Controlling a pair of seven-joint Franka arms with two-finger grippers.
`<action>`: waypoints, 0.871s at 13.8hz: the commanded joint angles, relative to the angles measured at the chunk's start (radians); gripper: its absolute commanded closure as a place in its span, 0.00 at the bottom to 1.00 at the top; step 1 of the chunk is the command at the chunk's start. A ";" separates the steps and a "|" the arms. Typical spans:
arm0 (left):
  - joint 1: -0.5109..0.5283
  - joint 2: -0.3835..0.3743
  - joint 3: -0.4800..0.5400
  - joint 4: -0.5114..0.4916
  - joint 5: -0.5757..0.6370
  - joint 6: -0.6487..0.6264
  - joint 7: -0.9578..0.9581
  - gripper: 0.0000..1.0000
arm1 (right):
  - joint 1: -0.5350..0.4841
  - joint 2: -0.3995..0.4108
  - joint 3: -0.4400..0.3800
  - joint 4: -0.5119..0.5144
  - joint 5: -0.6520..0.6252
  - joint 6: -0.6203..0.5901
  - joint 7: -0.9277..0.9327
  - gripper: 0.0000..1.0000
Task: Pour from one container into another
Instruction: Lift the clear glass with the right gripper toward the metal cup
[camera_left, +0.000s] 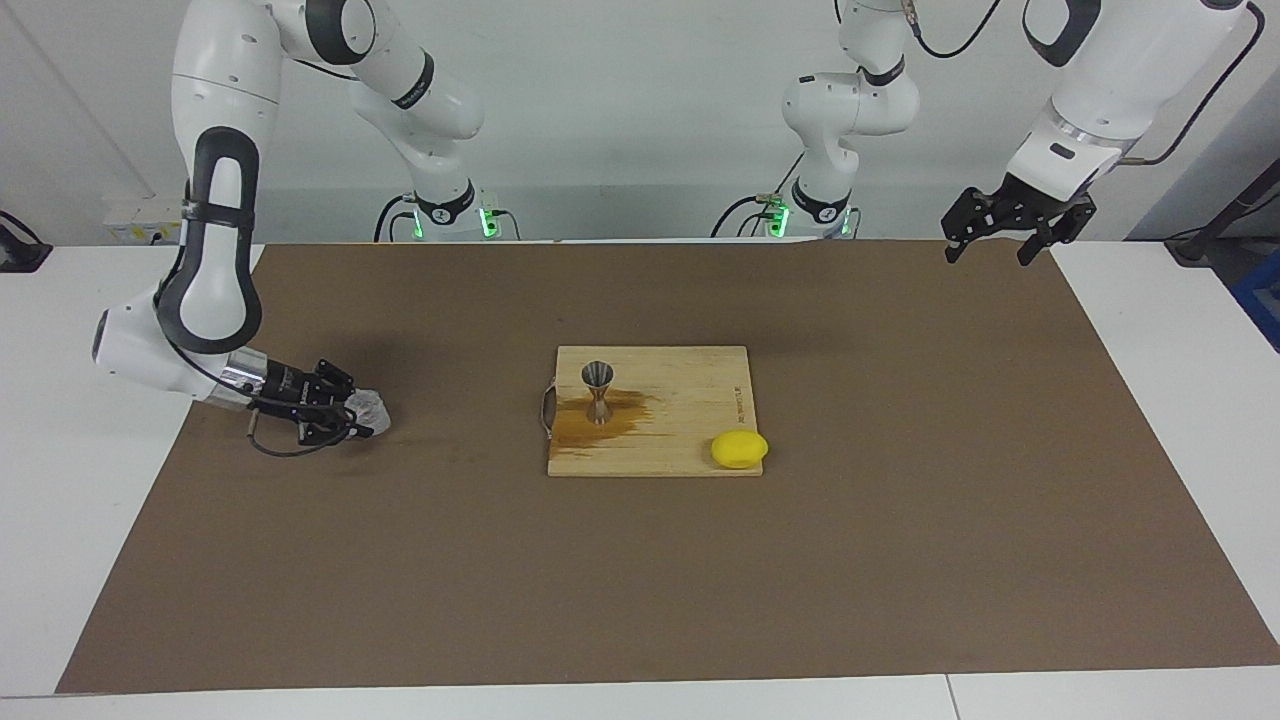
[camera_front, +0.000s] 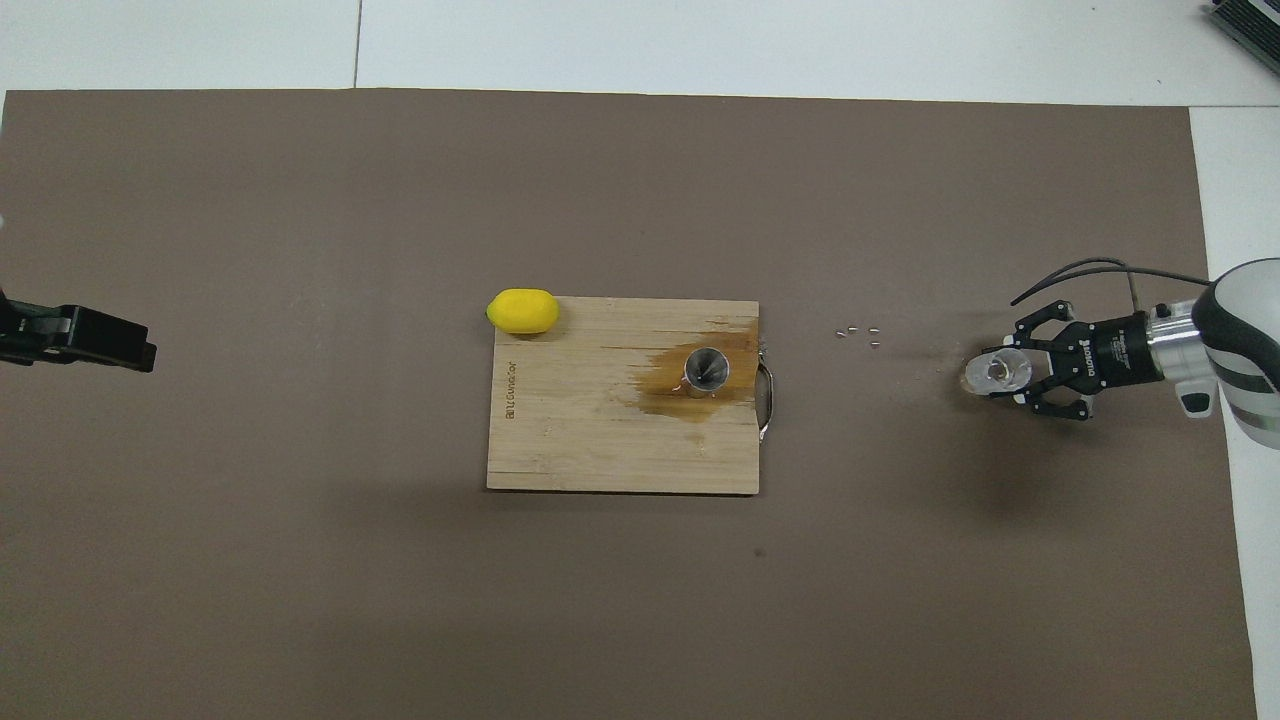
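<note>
The clear glass cup (camera_left: 371, 408) stands on the brown mat at the right arm's end of the table. My right gripper (camera_left: 358, 412) is low at the mat and shut on the cup, one finger on each side; both also show in the overhead view, the cup (camera_front: 993, 372) and the gripper (camera_front: 1018, 372). The silvery hourglass jigger (camera_left: 598, 390) stands upright on the wooden cutting board (camera_left: 690, 440), on a dark wet stain (camera_front: 690, 395). My left gripper (camera_left: 992, 250) is open and empty, waiting raised over the mat at the left arm's end.
A yellow lemon (camera_left: 739, 449) lies at the board's corner farthest from the robots, toward the left arm's end. A few small pale bits (camera_front: 860, 333) lie on the mat between the board and the cup. The board has a metal handle (camera_front: 766, 398) beside the jigger.
</note>
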 joint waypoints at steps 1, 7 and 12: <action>0.006 -0.010 -0.010 -0.021 0.021 -0.006 0.020 0.00 | 0.050 -0.090 -0.002 -0.033 0.026 0.000 0.075 1.00; 0.147 -0.002 -0.131 0.008 -0.006 0.014 0.018 0.00 | 0.239 -0.177 -0.006 -0.027 0.004 0.075 0.336 1.00; 0.153 0.021 -0.131 0.046 -0.005 0.017 0.021 0.00 | 0.397 -0.191 -0.006 0.048 -0.121 0.109 0.600 1.00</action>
